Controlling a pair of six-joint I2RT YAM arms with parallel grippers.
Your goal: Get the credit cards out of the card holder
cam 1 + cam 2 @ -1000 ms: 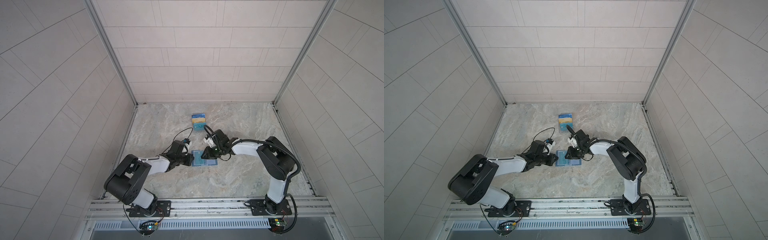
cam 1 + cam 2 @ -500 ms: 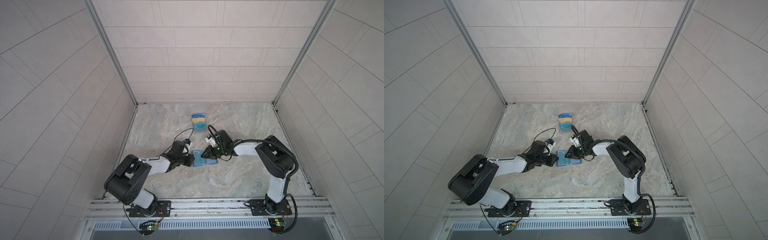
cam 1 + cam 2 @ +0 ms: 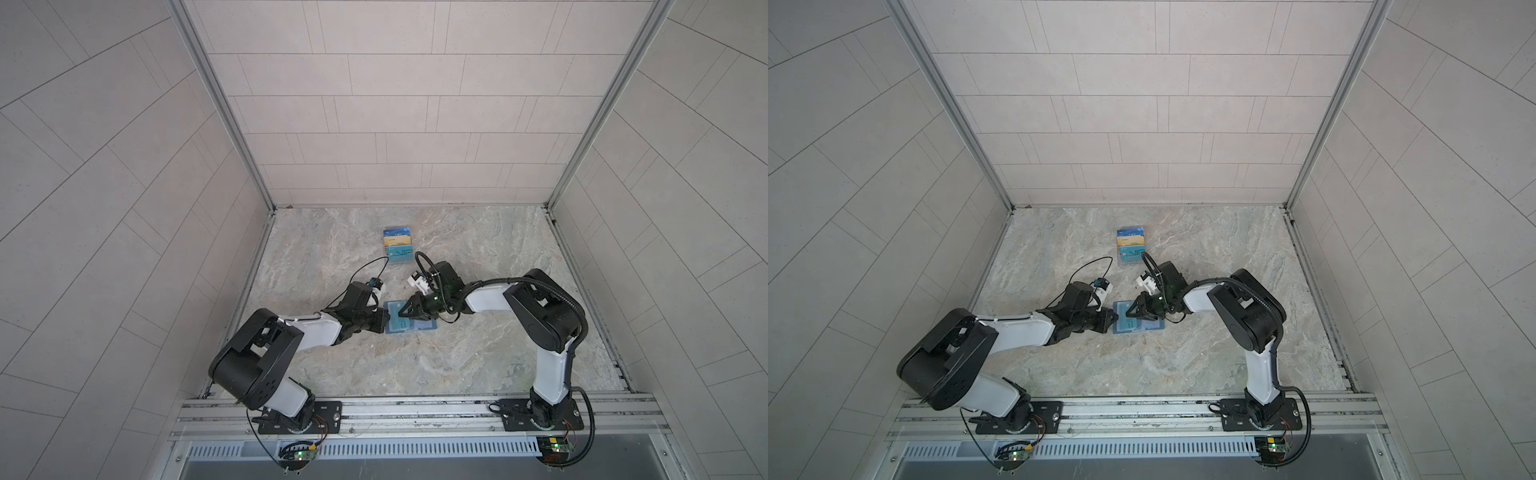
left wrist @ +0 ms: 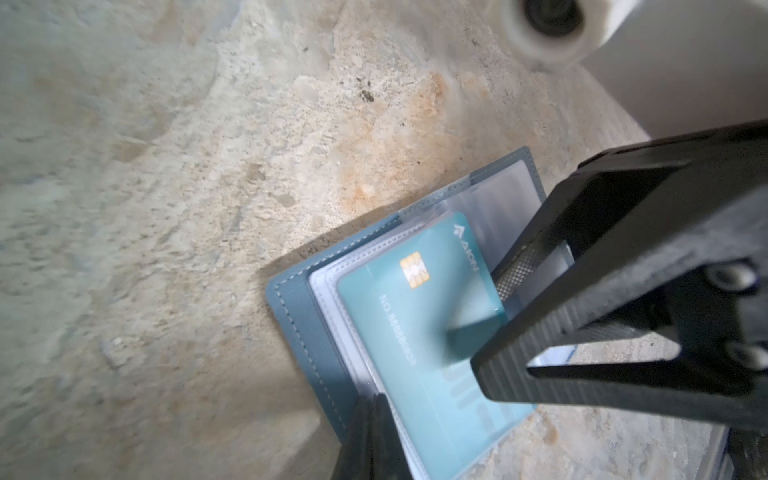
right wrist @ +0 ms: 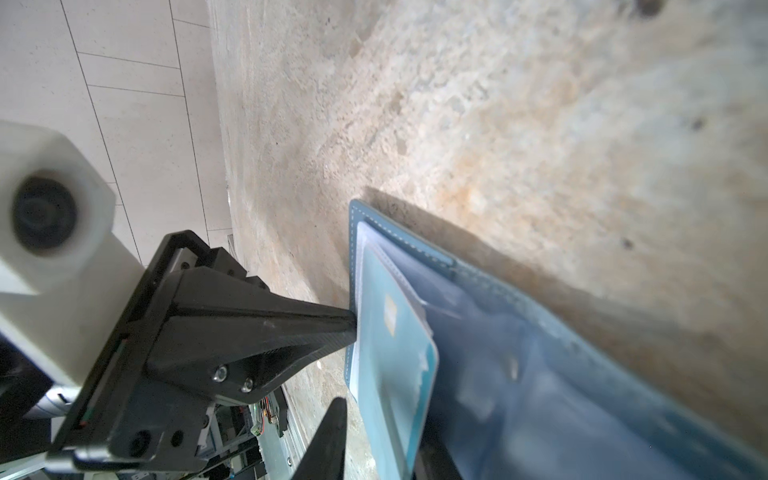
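Teal plastic, thin and slick, is what this step is turning on: the teal plastic credit card with a gold chip (image 4: 407,316) is sitting tilted and, it seems, partly out of a clear sleeve of the teal-blue stitched leather-like folding card holder (image 3: 428,327), which is lying open and flat near the middle of the grey marbled stone table (image 3: 374,365). The black right gripper (image 4: 486,324) is reaching in from three o'clock of the holder, its jaws standing narrow and, as far as the wrist views are showing, parted around the card's free edge. The black left gripper (image 3: 383,323), jaws fully together, is pressing its tip on the holder's nine o'clock edge. I am judging that the right arm should be drawing the card low and straight along the sleeve towards three o'clock while the left is bearing down, so the holder is not sliding or lifting; any twist is risking a corner jamming in the film. The holder is showing pale stitching round its rim, a pale-blue lining and layered clear pockets. At twelve o'clock, well apart, a clear tiered stand of cards (image 3: 398,249) is sitting untouched
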